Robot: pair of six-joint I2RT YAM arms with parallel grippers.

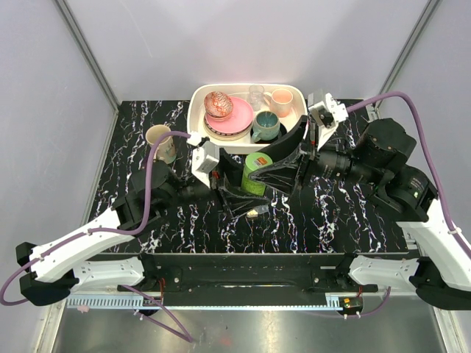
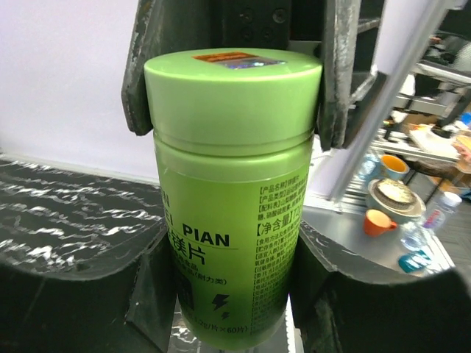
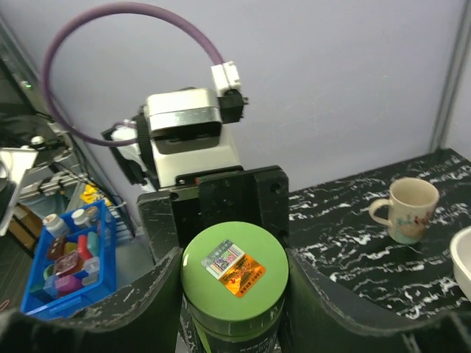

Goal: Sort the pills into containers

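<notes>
Green bottle (image 2: 232, 191) sits pinched low in the left gripper (image 2: 232, 309); the right gripper (image 3: 234, 283) straddles its cap (image 2: 232, 88), contact unclear; pills (image 1: 254, 213) lie on the table (image 1: 338, 217) beside them.

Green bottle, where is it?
In the top view the green bottle is mid-table between the left gripper and the right gripper, just in front of the white tub.

Bright, even overhead light; soft shadows; mild sheen on green bottle (image 2: 232, 88) cap; wrist backgrounds blurred.
</notes>
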